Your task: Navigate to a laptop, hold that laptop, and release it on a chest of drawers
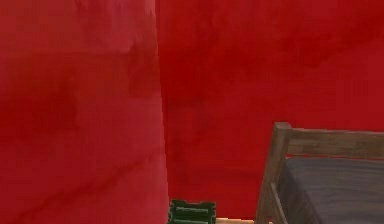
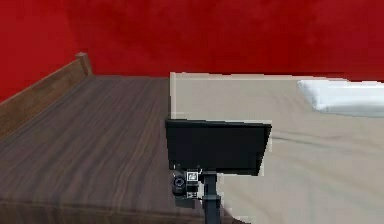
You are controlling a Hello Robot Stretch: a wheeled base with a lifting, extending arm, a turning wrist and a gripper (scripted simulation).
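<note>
Laptop [image 2: 218,147] placement is what I steer by. It is on the bed [image 2: 90,140], a dark slab standing up where the brown cover meets the cream sheet [image 2: 290,115]. Its long axis runs across the arm side view, square to the arm [image 2: 212,208]. The gripper [image 2: 179,184] sits at the laptop's lower edge, toward its left end, so the laptop lies just beyond it along the line of reach and mostly off toward the view's right. Whether the fingers touch that edge, I cannot say. With the laptop right behind the gripper on the bed, I also cannot tell whether it holds anything.

I judge this to be the grasp step. Any lift would carry the long side hanging off to one side, so I would expect it to tip toward the pillow [image 2: 345,95] end. Ahead, the forward view gives me red wall [image 1: 240,80], the bed's wooden end [image 1: 300,140] and a green crate [image 1: 192,212] on the floor.
</note>
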